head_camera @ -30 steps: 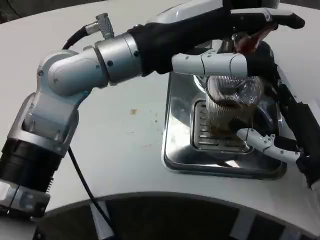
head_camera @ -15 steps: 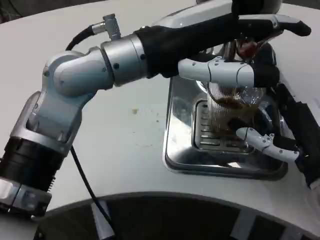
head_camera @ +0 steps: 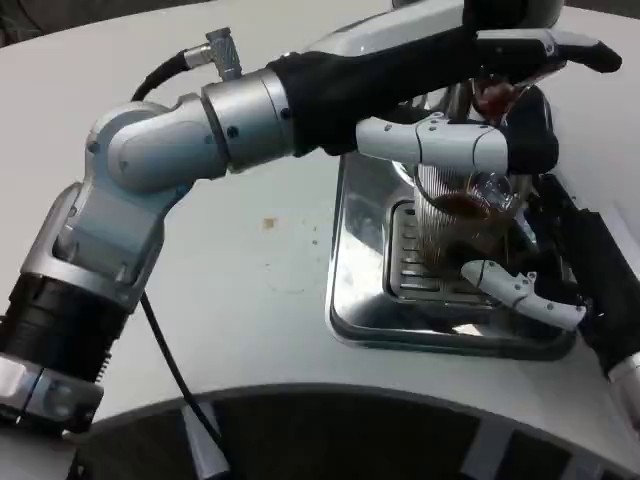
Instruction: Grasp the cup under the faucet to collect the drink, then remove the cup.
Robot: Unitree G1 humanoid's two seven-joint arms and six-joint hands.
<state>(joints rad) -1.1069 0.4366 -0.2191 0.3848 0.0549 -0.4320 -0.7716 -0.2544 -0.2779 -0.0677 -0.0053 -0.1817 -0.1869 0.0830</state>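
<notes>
A clear ribbed cup [head_camera: 455,228] holding brown drink is held above the grille of the steel drip tray [head_camera: 365,305], just below the faucet. My right hand [head_camera: 560,265] grips the cup from its right side, with one white finger [head_camera: 520,290] curled across the front of its base. My left arm reaches across from the left. My left hand [head_camera: 470,95] is at the faucet's red lever [head_camera: 493,96], with one finger above it and one white finger [head_camera: 430,138] below, over the cup's rim. The faucet spout is hidden behind this hand.
The shiny drip tray takes up the right middle of the white table [head_camera: 250,270]. My left forearm [head_camera: 230,125] spans the space above the table's centre. A black cable [head_camera: 165,355] hangs under the left elbow. The table's curved front edge [head_camera: 330,392] runs below.
Brown drink has stayed at about the same level in the cup. My right hand's front finger has slid slightly left and down. The camera shifted a little early on.
</notes>
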